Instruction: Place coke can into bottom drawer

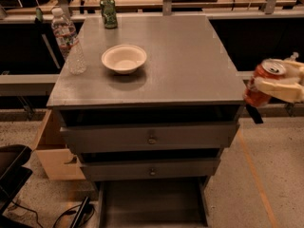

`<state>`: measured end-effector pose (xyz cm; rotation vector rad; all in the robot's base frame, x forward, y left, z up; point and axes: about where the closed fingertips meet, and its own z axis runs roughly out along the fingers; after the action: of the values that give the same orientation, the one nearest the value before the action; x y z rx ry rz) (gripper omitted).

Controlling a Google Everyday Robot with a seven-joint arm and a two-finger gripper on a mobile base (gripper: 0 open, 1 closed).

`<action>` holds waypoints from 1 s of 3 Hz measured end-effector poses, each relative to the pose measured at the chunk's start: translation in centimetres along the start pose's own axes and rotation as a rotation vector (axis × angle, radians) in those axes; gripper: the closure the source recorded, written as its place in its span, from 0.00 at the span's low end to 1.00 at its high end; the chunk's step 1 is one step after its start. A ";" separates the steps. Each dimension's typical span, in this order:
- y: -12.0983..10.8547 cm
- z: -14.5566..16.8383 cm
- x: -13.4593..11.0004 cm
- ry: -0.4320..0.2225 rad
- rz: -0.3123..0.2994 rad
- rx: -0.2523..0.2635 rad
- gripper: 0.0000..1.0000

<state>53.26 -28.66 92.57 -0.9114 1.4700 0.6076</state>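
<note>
My gripper (274, 83) is at the right edge of the view, just off the right front corner of the grey cabinet top (190, 65). It is shut on the coke can (262, 82), a red-orange can with a silver top, held tilted in the air beside the cabinet. The bottom drawer (152, 204) is pulled out below the two upper drawers, a shallow grey box with a flat bare floor, low at the bottom of the view.
A white bowl (124, 58), a clear water bottle (69, 42) and a green can (109, 12) stand on the cabinet top. A cardboard box (54, 153) sits left of the cabinet. A black object (12, 172) lies at the lower left.
</note>
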 end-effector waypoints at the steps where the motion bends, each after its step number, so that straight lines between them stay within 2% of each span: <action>1: 1.9 -7.1 4.4 0.053 0.088 -0.048 1.00; 2: 2.9 -10.1 9.3 0.119 0.158 -0.106 1.00; 3: 2.9 -10.1 9.3 0.119 0.158 -0.106 1.00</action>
<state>45.58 -36.96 84.27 -0.9324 1.6397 0.7646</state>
